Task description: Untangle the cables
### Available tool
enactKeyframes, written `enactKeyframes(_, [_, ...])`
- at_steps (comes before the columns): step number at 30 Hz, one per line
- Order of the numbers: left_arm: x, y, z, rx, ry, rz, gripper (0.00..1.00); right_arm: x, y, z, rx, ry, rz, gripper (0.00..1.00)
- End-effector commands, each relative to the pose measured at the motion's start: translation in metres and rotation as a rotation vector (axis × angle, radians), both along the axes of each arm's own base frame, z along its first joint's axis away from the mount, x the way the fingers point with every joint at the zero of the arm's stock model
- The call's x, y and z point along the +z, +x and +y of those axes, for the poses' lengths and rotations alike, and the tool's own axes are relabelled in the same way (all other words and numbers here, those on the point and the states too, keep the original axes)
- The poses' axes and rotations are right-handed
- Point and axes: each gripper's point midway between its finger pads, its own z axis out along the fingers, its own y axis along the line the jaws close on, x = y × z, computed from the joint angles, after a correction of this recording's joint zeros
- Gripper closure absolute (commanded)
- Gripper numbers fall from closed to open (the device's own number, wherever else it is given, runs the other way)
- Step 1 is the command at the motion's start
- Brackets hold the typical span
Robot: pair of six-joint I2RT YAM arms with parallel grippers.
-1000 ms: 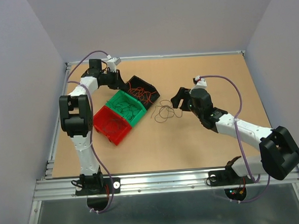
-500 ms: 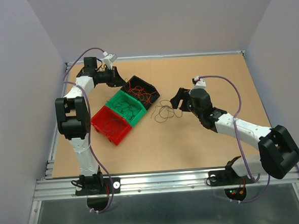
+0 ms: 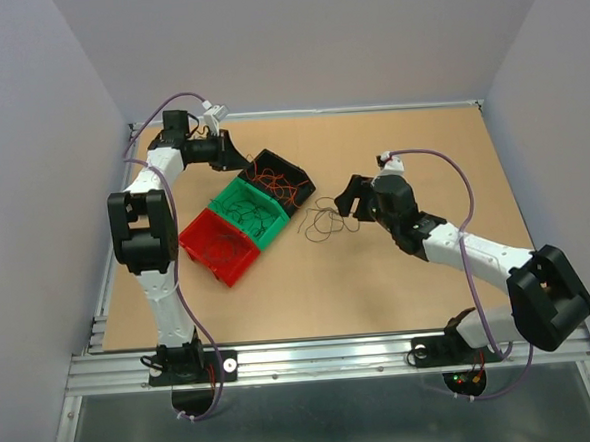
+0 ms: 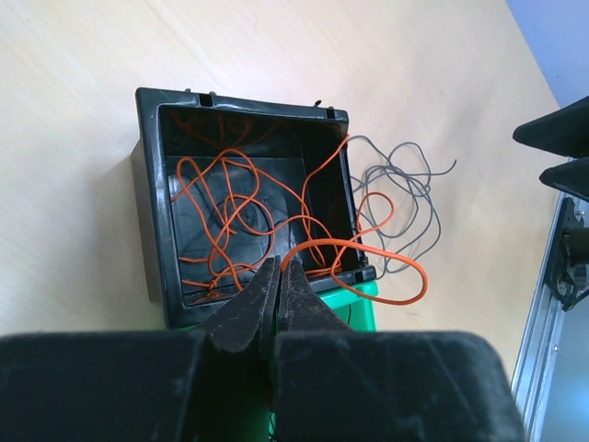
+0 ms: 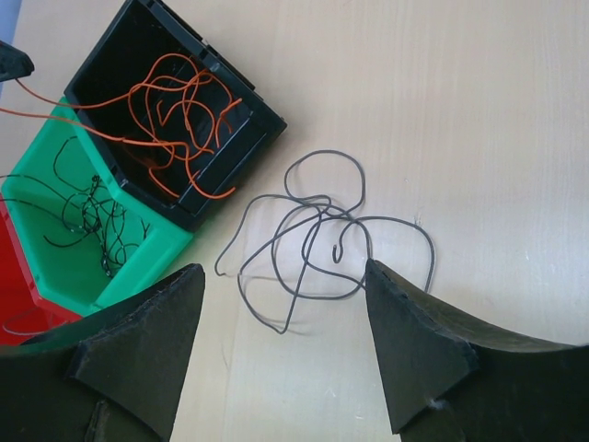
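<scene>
The cables are thin wires in three lots. Orange ones [image 4: 230, 203] lie curled in the black bin [image 4: 147, 203], and one loops out over its rim. My left gripper [image 4: 279, 262] is shut on that orange wire at its tips, at the bin's far-left side [image 3: 237, 160]. Grey wires [image 5: 317, 204] lie tangled on the table to the right of the bins [image 3: 325, 222]. Over them my right gripper [image 5: 283, 276] hangs open, with nothing between its fingers. Dark wires [image 5: 92, 216] lie in the green bin [image 5: 55, 244].
Black bin [image 3: 298, 181], green bin [image 3: 224, 200] and red bin [image 3: 201, 237] stand in a diagonal row left of centre. The red bin holds a few thin wires. Bare brown table [image 3: 411, 154] stretches right of the grey wires. Walls close off the left, back and right sides.
My left arm has drawn a little up and back toward the far-left corner, still pinching the orange wire. The right arm has barely moved.
</scene>
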Motion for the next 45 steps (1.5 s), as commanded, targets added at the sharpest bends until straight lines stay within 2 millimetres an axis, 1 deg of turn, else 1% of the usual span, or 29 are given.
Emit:
enactKeyframes(1, [0.055,-0.003,0.0,-0.022,-0.016,-0.134,1.0,0.023,0.009,0.014,0.055,0.027,-0.062,0.25])
enactKeyframes(2, [0.058,-0.004,0.001,-0.015,-0.01,-0.142,1.0,0.023,0.008,0.019,0.088,0.026,-0.062,0.27])
enactKeyframes(4, [0.055,-0.001,0.003,0.004,0.005,-0.137,1.0,0.026,0.007,0.028,0.141,0.029,-0.082,0.29])
enactKeyframes(6, [0.042,0.002,0.004,0.014,0.009,-0.1,1.0,0.03,0.003,0.049,0.273,0.044,-0.133,0.31])
enactKeyframes(8, [0.028,0.006,0.005,0.012,0.021,-0.074,1.0,0.027,0.001,0.063,0.362,0.034,-0.162,0.31])
enactKeyframes(10, [0.021,0.009,0.007,0.024,0.036,-0.066,1.0,0.021,0.012,0.08,0.413,0.019,-0.164,0.31])
enactKeyframes(11, [0.018,0.01,0.008,0.028,0.042,-0.064,1.0,0.019,0.013,0.087,0.457,0.003,-0.167,0.3])
enactKeyframes(12, [0.016,0.012,0.009,0.04,0.054,-0.072,1.0,0.012,0.016,0.092,0.476,-0.017,-0.154,0.3])
enactKeyframes(13, [0.015,0.012,0.01,0.045,0.06,-0.072,1.0,0.011,0.025,0.1,0.501,-0.047,-0.168,0.3])
enactKeyframes(14, [0.014,0.012,0.011,0.049,0.065,-0.075,1.0,0.006,0.027,0.106,0.524,-0.064,-0.167,0.3])
enactKeyframes(15, [0.016,0.013,0.011,0.051,0.068,-0.086,1.0,-0.006,0.028,0.114,0.552,-0.089,-0.15,0.29])
enactKeyframes(17, [0.018,0.012,0.012,0.054,0.071,-0.096,1.0,0.0,0.036,0.128,0.581,-0.128,-0.188,0.27])
enactKeyframes(19, [0.018,0.011,0.011,0.053,0.072,-0.102,1.0,-0.008,0.045,0.133,0.576,-0.167,-0.179,0.27])
enactKeyframes(20, [0.019,0.011,0.012,0.056,0.073,-0.103,1.0,-0.009,0.057,0.136,0.554,-0.185,-0.186,0.26])
enactKeyframes(23, [0.018,0.011,0.012,0.058,0.075,-0.103,1.0,-0.014,0.074,0.141,0.529,-0.218,-0.195,0.26])
enactKeyframes(24, [0.017,0.01,0.013,0.059,0.078,-0.101,1.0,-0.018,0.084,0.146,0.522,-0.229,-0.191,0.27])
enactKeyframes(25, [0.017,0.011,0.013,0.061,0.081,-0.103,1.0,-0.02,0.09,0.146,0.506,-0.242,-0.186,0.28])
enactKeyframes(26, [0.016,0.01,0.013,0.062,0.084,-0.107,1.0,-0.024,0.1,0.148,0.481,-0.259,-0.187,0.35])
enactKeyframes(27, [0.016,0.011,0.014,0.067,0.088,-0.11,1.0,-0.026,0.105,0.147,0.472,-0.272,-0.186,0.42])
enactKeyframes(28, [0.015,0.011,0.014,0.067,0.091,-0.11,1.0,-0.027,0.107,0.148,0.469,-0.279,-0.188,0.52])
enactKeyframes(29, [0.014,0.01,0.013,0.065,0.095,-0.111,1.0,-0.028,0.113,0.146,0.446,-0.289,-0.187,0.72])
enactKeyframes(30, [0.014,0.011,0.012,0.067,0.101,-0.115,1.0,-0.026,0.117,0.148,0.438,-0.288,-0.188,0.81])
enactKeyframes(33, [0.014,0.01,0.01,0.072,0.115,-0.126,1.0,-0.017,0.121,0.151,0.435,-0.281,-0.207,0.86])
enactKeyframes(34, [0.013,0.011,0.01,0.079,0.127,-0.133,1.0,-0.009,0.123,0.154,0.437,-0.273,-0.223,0.9])
enactKeyframes(35, [0.014,0.01,0.007,0.078,0.131,-0.144,1.0,-0.005,0.123,0.155,0.439,-0.27,-0.23,0.98])
enactKeyframes(36, [0.012,0.011,0.008,0.088,0.142,-0.149,1.0,-0.001,0.124,0.156,0.439,-0.266,-0.239,0.99])
enactKeyframes(38, [0.01,0.009,0.008,0.091,0.15,-0.152,1.0,0.01,0.125,0.158,0.445,-0.254,-0.259,0.99])
enactKeyframes(43, [0.008,0.011,0.004,0.098,0.152,-0.189,1.0,0.027,0.122,0.161,0.451,-0.216,-0.293,0.99])
enactKeyframes(45, [0.007,0.012,0.004,0.119,0.168,-0.21,1.0,0.028,0.125,0.161,0.429,-0.213,-0.299,0.99])
